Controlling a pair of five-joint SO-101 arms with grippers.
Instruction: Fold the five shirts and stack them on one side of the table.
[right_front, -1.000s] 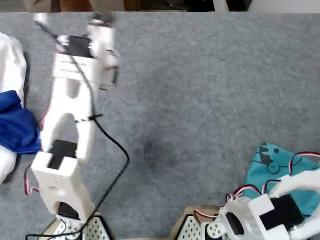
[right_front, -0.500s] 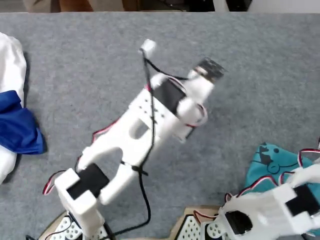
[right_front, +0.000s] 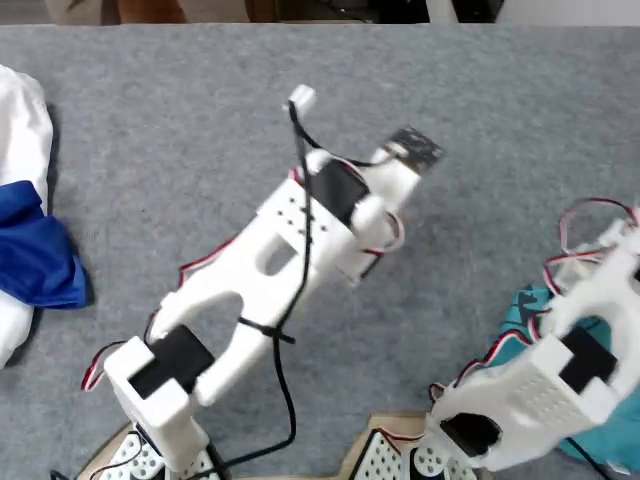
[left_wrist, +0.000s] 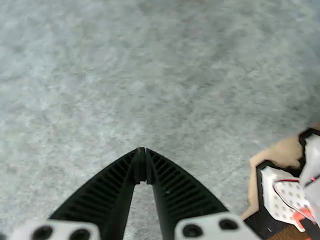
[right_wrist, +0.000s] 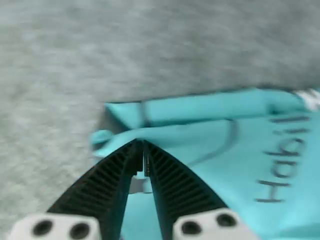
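Currently, your left end effector hangs over the bare grey bench near its middle, fingers pressed together with nothing between them. Your right end effector is at the near right corner, fingers also together, with its tips over the folded edge of the teal shirt, which lies bunched at that corner partly under the right arm. At the left edge of the bench you have a white shirt with a blue shirt lying across it.
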